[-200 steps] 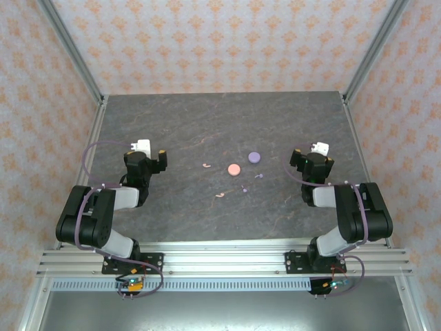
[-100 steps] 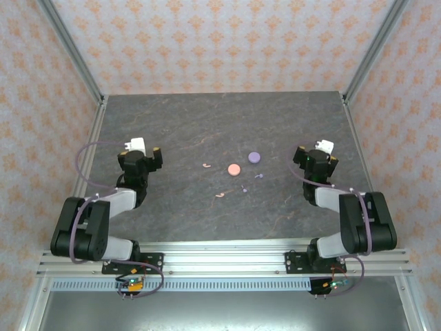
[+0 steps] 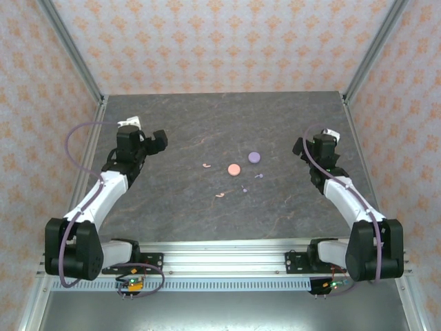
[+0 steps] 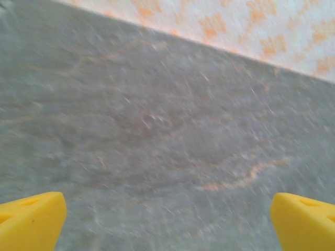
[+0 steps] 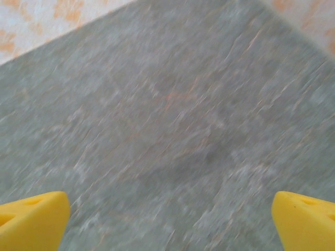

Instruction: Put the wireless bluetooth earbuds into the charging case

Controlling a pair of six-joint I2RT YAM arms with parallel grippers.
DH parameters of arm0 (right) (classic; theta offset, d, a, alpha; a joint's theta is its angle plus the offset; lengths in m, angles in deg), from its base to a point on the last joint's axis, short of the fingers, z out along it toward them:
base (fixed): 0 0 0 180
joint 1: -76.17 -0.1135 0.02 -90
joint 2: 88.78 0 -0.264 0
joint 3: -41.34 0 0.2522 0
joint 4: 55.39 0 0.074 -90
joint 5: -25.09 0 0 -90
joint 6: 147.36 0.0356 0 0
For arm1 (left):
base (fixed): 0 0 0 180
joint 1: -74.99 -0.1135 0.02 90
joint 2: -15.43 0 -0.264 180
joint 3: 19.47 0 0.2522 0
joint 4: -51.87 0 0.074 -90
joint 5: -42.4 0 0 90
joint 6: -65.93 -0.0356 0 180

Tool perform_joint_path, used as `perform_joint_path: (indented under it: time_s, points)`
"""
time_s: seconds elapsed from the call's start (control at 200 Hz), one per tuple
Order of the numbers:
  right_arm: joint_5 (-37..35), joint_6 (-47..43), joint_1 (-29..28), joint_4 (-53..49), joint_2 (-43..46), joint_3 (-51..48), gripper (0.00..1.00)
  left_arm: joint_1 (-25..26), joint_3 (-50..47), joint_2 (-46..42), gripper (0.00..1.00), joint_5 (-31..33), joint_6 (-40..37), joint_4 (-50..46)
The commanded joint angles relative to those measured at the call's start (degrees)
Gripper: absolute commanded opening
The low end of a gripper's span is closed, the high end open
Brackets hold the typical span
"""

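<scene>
Both arms have been extended outward; the left gripper (image 3: pixel 150 140) and right gripper (image 3: pixel 311 143) are seen with jaws apart, empty. Earbuds (image 3: pixel 220 194) are scattered mid-frame near two discs (image 3: pixel 234 169). Tiny stems could be flicked aside by a hasty pinch.

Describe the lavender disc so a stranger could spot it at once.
On the dark grey table, look just right of centre, where small pastel pieces lie scattered. The lavender disc is the farther of two round discs, beyond and right of the salmon-pink disc. Unlike the tiny stemmed lavender earbuds near it, it is round.
</scene>
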Motion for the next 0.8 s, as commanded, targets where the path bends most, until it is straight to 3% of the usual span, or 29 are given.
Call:
perform_joint_path:
  time_s: [0.0,0.1,0.36,0.491,0.796]
  points:
    - [12.0,4.3,0.0,-10.0,0.8,2.2,0.99,3.2,5.1,3.2,1.0,-7.8,2.3,-14.5]
    - [17.0,5.4,-0.9,-11.6,1.2,1.9,1.0,7.5,9.4,5.7,0.97,-7.1,0.6,-19.3]
    - [23.3,6.2,-7.9,-13.8,-1.7,2.7,0.97,14.6,16.7,14.0,0.73,-9.9,0.5,-23.4]
    - [23.3,7.0,-12.2,-14.9,-5.5,5.4,0.87,17.7,21.7,19.6,0.56,-12.0,0.4,-25.3]
    - [24.3,9.1,-21.0,-16.3,-16.8,14.1,0.47,23.6,30.5,31.2,0.43,-11.5,2.7,-27.1]
